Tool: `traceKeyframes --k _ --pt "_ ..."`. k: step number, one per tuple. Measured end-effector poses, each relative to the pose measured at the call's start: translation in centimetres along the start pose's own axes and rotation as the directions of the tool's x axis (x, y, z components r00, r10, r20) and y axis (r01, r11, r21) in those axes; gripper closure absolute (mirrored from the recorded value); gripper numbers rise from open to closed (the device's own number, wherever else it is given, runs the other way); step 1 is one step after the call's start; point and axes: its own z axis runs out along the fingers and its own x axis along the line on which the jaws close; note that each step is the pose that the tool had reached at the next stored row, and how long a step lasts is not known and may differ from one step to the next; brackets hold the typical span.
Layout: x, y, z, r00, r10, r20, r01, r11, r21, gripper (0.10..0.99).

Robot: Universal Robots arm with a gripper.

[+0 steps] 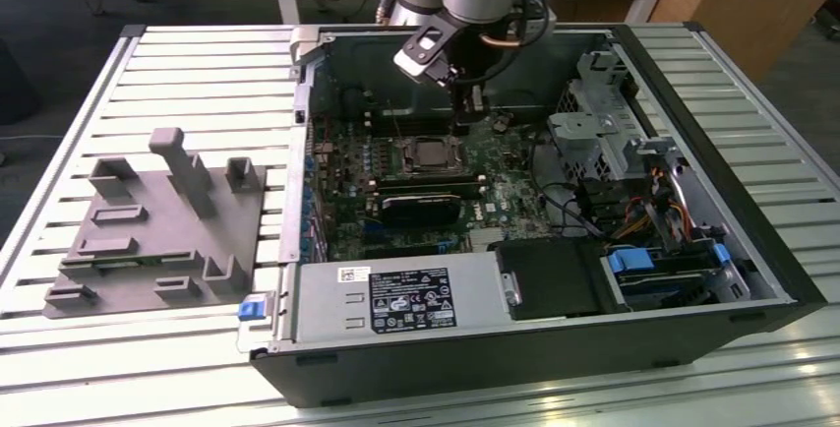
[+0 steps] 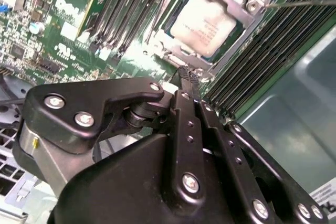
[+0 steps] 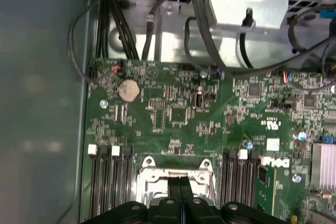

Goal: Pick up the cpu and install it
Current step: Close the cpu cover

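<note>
Exterior view: an open computer case (image 1: pixel 683 83) lies on a slatted table (image 1: pixel 197 63), with a grey fixture (image 1: pixel 157 230) resting on the slats to the exterior view's left of the case. The arm reaches down into the case, and the gripper (image 1: pixel 462 112) hangs just above the motherboard (image 1: pixel 361 166). The cpu (image 1: pixel 427 154) sits in the socket (image 1: pixel 401 142) close under the fingertips, its silver-grey top facing up. A power supply (image 1: pixel 393 299) fills the near corner of the case. Second wrist view: the cpu (image 2: pixel 205 24) lies flat inside the socket (image 2: pixel 247 1), whose metal frame runs around its edges, with memory slots (image 2: pixel 126 3) on either side and the green motherboard (image 2: pixel 52 24) around them. The gripper (image 2: pixel 187 76) has its two black fingers (image 2: pixel 182 108) pressed together with nothing between them, and the tips are near the socket's corner without touching the chip. First wrist view: the gripper (image 3: pixel 181 184) again shows its fingertips closed side by side over the socket (image 3: pixel 149 169). Memory slots (image 3: pixel 110 182) flank the socket, a coin cell battery (image 3: pixel 129 91) sits on the motherboard (image 3: pixel 210 119), and black cables (image 3: pixel 194 19) run past the board's edge.
</note>
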Motion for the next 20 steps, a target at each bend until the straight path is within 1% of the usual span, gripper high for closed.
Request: traceKeyframes --k 3,7,10,12,16,20 --pt "0.02 -0.81 0.14 1.0 0.0 0.0001 0.0 1.0 0.0 0.98" --pt "-0.21 -1.25 0.26 1.0 -0.001 0.0 0.001 1.0 0.0 0.98" --pt "-0.64 -1.76 0.49 1.0 -0.001 -0.0011 0.001 1.0 0.0 0.98" --pt "-0.8 -2.24 0.6 1.0 -0.001 -0.0025 0.001 1.0 0.0 0.98" --pt "-0.81 -3.31 0.83 1.0 -0.001 -0.0027 0.001 1.0 0.0 0.98" --pt "-0.77 -3.88 1.16 1.0 -0.001 -0.0026 0.001 1.0 0.0 0.98"
